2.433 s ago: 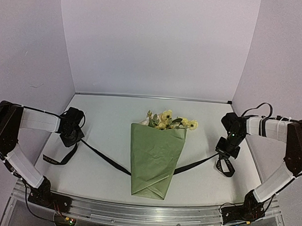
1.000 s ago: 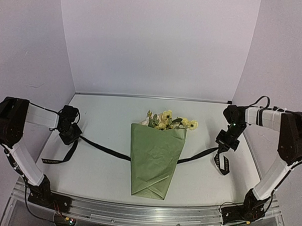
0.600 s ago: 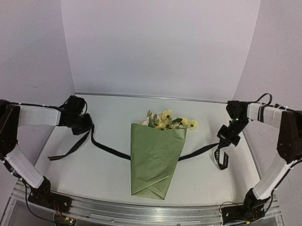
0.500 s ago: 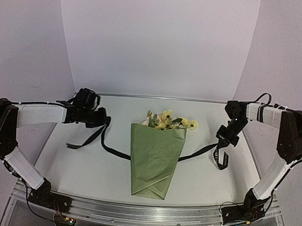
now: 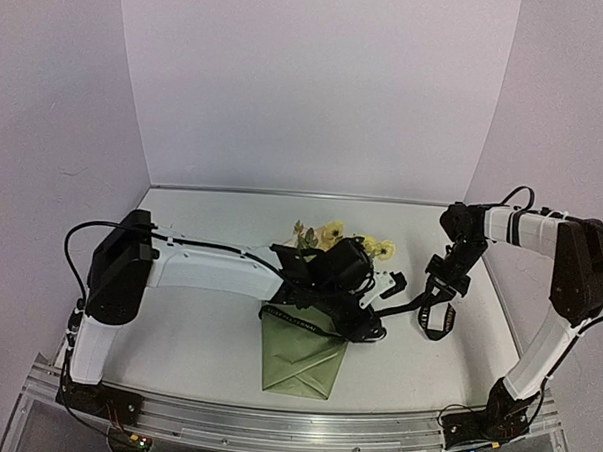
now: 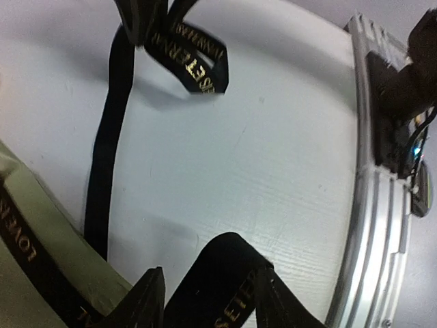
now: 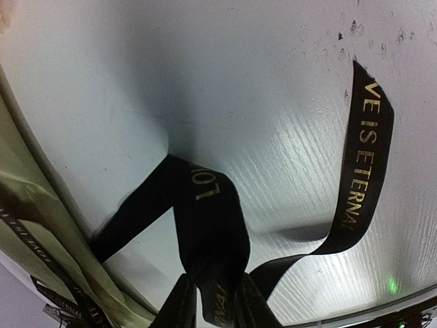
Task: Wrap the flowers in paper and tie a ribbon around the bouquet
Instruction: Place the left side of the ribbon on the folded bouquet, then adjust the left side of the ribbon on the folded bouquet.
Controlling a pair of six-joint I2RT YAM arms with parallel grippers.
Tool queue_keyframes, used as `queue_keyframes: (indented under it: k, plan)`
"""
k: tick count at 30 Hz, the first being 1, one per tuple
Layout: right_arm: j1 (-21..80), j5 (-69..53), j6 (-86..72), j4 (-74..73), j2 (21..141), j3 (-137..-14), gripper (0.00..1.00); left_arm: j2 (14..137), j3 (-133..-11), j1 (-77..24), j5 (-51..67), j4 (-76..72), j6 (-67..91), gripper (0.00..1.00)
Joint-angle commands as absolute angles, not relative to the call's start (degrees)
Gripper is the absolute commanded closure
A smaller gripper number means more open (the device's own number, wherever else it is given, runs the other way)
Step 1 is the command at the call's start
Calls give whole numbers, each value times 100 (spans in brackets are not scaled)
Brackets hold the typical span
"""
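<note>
Left gripper (image 5: 369,321): reaching over paper (image 5: 297,364) cone, ribbon (image 5: 297,322) between jaws; clenched or released, cannot tell.
Judgement: keep ribbon taut and flat across cone waist under gripper, don't crush.
Cone lying on bench (image 5: 201,232), holds flowers (image 5: 331,231); blooms past rim, beyond gripper.
Right gripper (image 7: 213,290): pinching ribbon, loop hanging below.

The left arm (image 5: 210,267) stretched far across to the middle (its fingers (image 6: 147,302) a bit apart). The right arm (image 5: 522,228) bent inward, fingers (image 7: 181,304) close together.
</note>
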State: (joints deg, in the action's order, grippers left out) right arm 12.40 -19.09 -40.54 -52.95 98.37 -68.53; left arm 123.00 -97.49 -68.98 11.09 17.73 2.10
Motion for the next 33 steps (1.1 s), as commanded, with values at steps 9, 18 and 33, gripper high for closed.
queue_keyframes:
  k: [9, 18, 33]
  plan:
    - [1365, -1321, -3666, -5805, 9579, -7091, 44, 11387, -9303, -6351, 365, 917, 1111, 27]
    - [2817, -1530, -3520, -5654, 9883, -7902, 36, 9931, -7488, -5243, -253, 986, 2803, 33]
    - [4236, -1503, -3849, -5440, 11321, -8938, 48, 9158, -6238, -4913, -187, 1151, 3062, 33]
